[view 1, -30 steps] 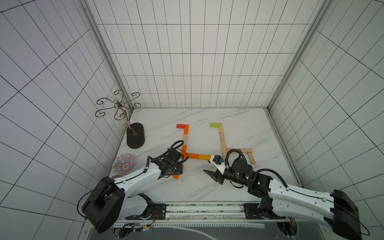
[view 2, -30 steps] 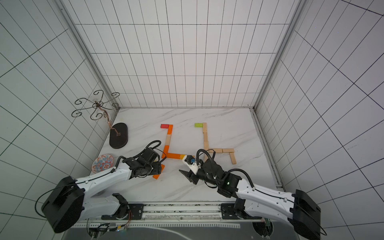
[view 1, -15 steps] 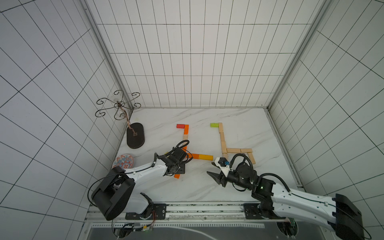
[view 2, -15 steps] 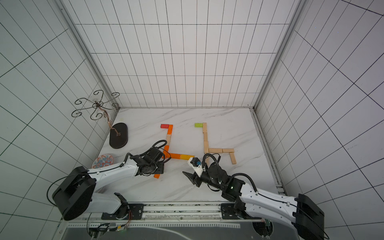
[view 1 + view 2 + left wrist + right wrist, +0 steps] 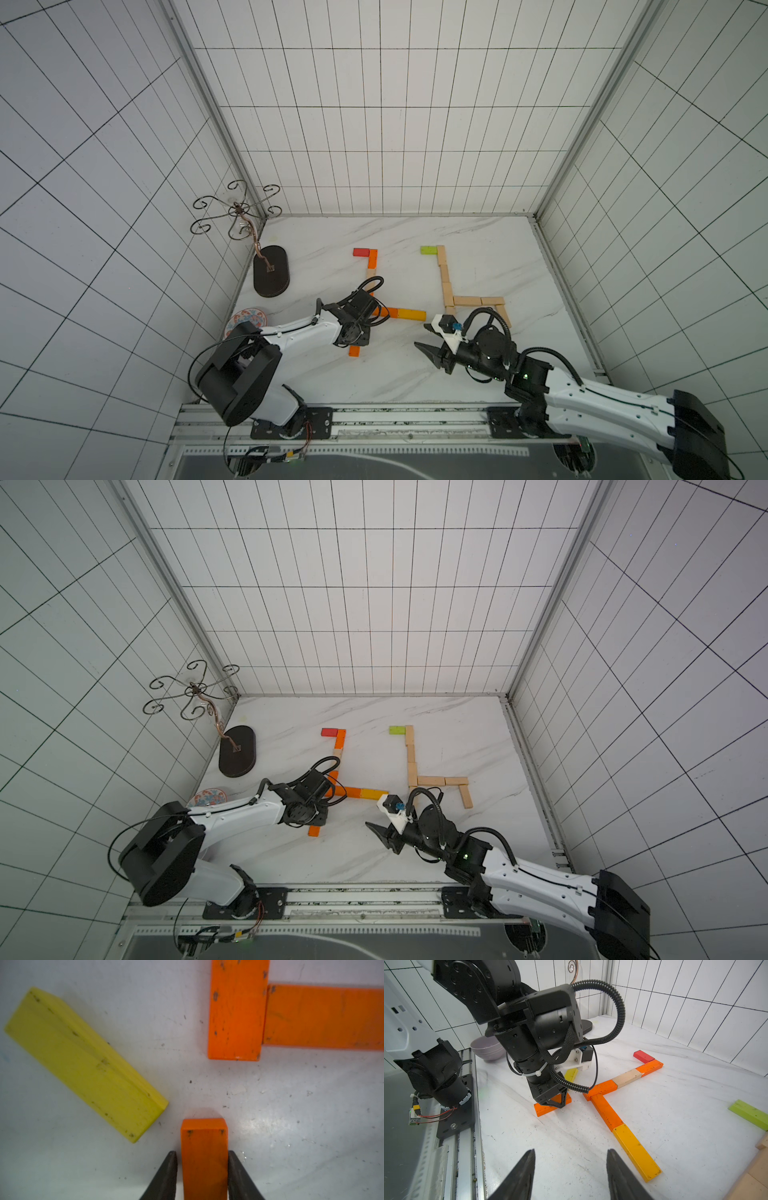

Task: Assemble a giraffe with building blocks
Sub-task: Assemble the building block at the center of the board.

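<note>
On the near left part of the table, we find the loose orange block lying flat, with its long sides between the two fingers of the left pincer. The jaws are closed onto this block. In the left wrist view one finger touches it and the other stands a hair off. The right wrist view confirms that the block rests on the table with the left pincer lowered over it. In both top views only the near end of the block shows past the wrist.

A loose yellow block lies askew beside the orange one and does not touch it. Beyond the orange block's free end, also apart from it, lies the coloured figure. It starts at a red block and continues through orange and pale pieces. The pale wood figure, headed by a lime green block, lies well apart from the left pincer.

The right pincer hangs open above bare table and grips nothing. Its fingers stand wide apart.

Compared with one second earlier:
- The loose orange block has shifted slightly and turned to lie nearly straight front to back.
- The left arm's large black housing has shifted nearer the table.
- The right pincer remains open in nearly the same place.
</note>
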